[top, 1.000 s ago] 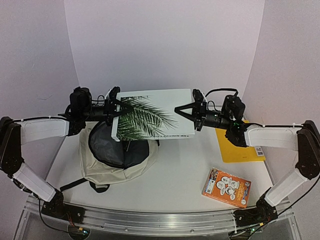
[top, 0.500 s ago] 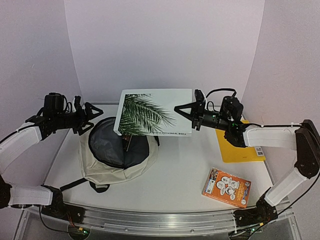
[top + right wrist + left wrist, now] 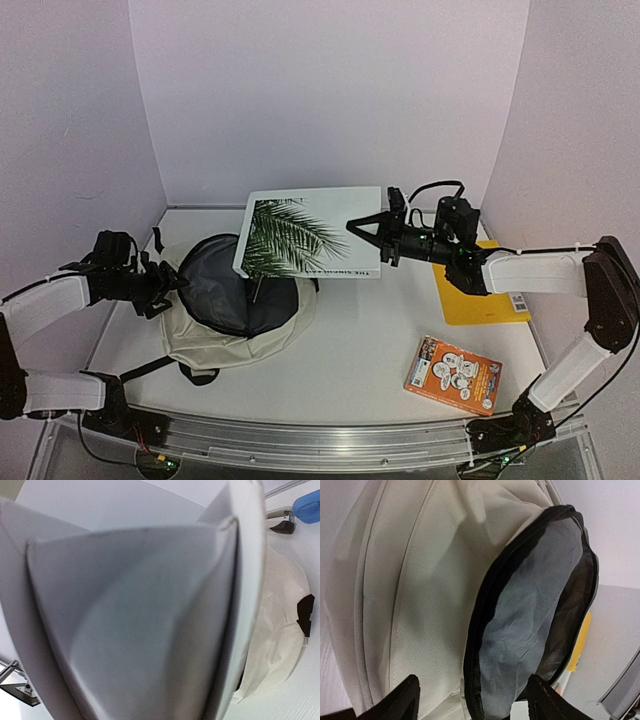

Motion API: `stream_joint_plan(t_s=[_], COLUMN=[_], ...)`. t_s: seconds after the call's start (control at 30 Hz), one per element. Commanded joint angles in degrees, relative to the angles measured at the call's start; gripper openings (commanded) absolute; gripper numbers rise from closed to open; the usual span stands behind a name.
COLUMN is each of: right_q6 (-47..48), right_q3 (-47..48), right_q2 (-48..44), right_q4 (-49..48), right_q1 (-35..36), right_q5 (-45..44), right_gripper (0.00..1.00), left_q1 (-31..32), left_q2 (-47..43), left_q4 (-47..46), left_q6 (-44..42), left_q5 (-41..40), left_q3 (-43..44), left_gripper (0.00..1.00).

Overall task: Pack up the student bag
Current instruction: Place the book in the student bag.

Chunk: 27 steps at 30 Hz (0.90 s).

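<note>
Your right gripper [image 3: 370, 234] holds the palm-leaf book [image 3: 300, 235] over the open bag [image 3: 230, 338].

Its jaws are clamped on the book's right edge, and the book hangs tilted, its lower left corner above the bag's mouth. The cream bag lies on the left-centre of the table [image 3: 350, 330], zip open, dark grey lining showing. Your left gripper [image 3: 160, 292] sits just beside the bag's left rim, jaws spread and gripping nothing. A yellow folder [image 3: 470, 298] lies under your right arm, with an orange book [image 3: 453, 373] nearer you.
</note>
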<state>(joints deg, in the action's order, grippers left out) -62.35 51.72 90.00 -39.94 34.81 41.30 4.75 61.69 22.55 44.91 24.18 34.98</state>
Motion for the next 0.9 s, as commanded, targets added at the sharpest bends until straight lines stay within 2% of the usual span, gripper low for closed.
stream_joint_plan(t_s=[0.0,0.1,0.27,0.43,0.63,0.87], right_q6=[1.41,1.44,1.43,1.53,2.98,4.87], right_q3=[0.76,1.31,1.62,1.99,4.07,9.79], right_q2=[-0.46,0.24,0.29,1.81,4.73,10.86], right_q4=[-2.17,-1.73,-1.44,0.51,2.66,2.85], right_q1=[0.23,0.2,0.25,0.26,0.26,0.26], right_q5=[-0.53,-0.18,-0.46,-1.82,-2.65,-3.15], right_gripper=[0.31,0.3,0.29,0.28,0.27,0.27], left_q1=[-0.19,-0.23,-0.2,-0.22,-0.27,-0.23], left_q2=[1.88,3.56,5.91,5.34,-3.14,-6.0], left_q4=[-5.99,-8.22,-10.56,-12.38,-9.71,-10.96], left_q6=[0.35,0.16,0.43,-3.51,-10.0,-10.1], left_q5=[2.55,3.61,4.13,7.62,12.53,19.93], left_q3=[-1.01,-1.23,-1.14,0.55,4.39,6.1], left_gripper=[0.63,0.44,0.29,0.01,0.0,0.0])
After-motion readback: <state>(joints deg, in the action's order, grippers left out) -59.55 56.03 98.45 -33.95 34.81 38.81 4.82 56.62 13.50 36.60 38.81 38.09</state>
